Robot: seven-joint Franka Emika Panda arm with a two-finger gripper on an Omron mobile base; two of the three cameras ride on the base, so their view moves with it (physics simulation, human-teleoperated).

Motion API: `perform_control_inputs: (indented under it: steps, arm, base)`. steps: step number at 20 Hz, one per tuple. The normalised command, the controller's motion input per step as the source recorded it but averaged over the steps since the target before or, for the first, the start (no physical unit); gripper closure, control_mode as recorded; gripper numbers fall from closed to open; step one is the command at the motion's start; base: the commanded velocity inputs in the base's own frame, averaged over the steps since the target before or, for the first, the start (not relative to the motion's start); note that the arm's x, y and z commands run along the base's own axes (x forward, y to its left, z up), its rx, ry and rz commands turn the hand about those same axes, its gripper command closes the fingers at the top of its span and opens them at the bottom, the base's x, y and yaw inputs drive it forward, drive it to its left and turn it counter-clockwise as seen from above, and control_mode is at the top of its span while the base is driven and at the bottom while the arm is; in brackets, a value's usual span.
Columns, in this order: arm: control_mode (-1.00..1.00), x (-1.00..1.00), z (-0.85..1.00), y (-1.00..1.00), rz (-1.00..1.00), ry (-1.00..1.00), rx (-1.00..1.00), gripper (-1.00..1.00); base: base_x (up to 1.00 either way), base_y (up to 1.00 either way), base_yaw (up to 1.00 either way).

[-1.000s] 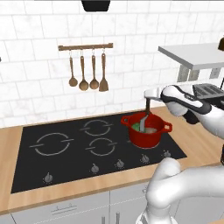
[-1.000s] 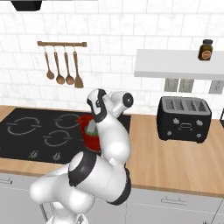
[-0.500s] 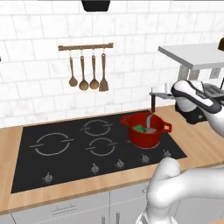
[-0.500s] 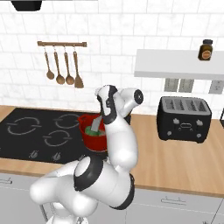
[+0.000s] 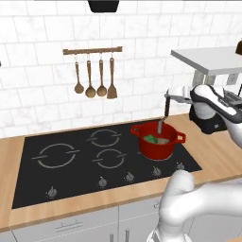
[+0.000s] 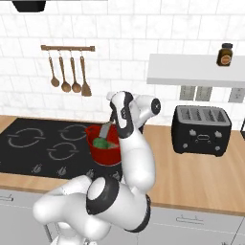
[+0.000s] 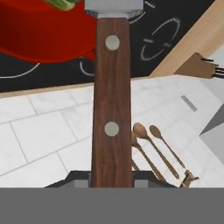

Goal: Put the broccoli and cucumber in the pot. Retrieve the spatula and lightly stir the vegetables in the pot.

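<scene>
The red pot (image 5: 158, 145) (image 6: 103, 149) stands on the right front burner of the black hob. My gripper (image 5: 167, 100) (image 6: 115, 114) hangs above its far rim, shut on the spatula's dark-brown handle (image 7: 111, 100) (image 5: 166, 110). The grey blade (image 5: 160, 126) (image 6: 105, 130) (image 7: 113, 6) reaches down into the pot. A green piece (image 5: 150, 138) (image 6: 100, 142) lies inside beside the blade. In the hand view a yellow-green streaked strip, the cucumber (image 7: 64, 3), shows over the pot's red wall (image 7: 43, 37). I cannot make out the broccoli.
Wooden spoons and a wooden spatula hang on a wall rail (image 5: 92, 50) (image 6: 68, 48) behind the hob (image 5: 71, 163). A black toaster (image 6: 201, 130) stands on the wooden counter to the right, under a shelf (image 6: 196, 71) with a jar (image 6: 225, 53).
The gripper has carried the spatula a little to the right over the pot and stood it more upright, sweeping the blade inside. The pot has stayed in place.
</scene>
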Motion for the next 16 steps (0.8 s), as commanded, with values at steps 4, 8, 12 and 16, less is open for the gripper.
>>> perform_control_inputs:
  steps: [4, 8, 12, 16]
  arm:
    - [-1.00, 0.00, -0.46, 0.00, 0.00, -0.23, -0.04, 1.00]
    - [-1.00, 0.00, -0.46, -0.01, 0.00, -0.21, -0.04, 1.00]
    - [-1.00, 0.00, -0.22, -0.08, 0.00, -0.27, -0.01, 1.00]
    - [-1.00, 0.05, -0.10, -0.15, 0.00, -0.25, -0.01, 1.00]
  base:
    - [0.00, 0.00, 0.00]
    - [0.00, 0.00, 0.00]
    - [0.00, 0.00, 0.00]
    - [0.00, 0.00, 0.00]
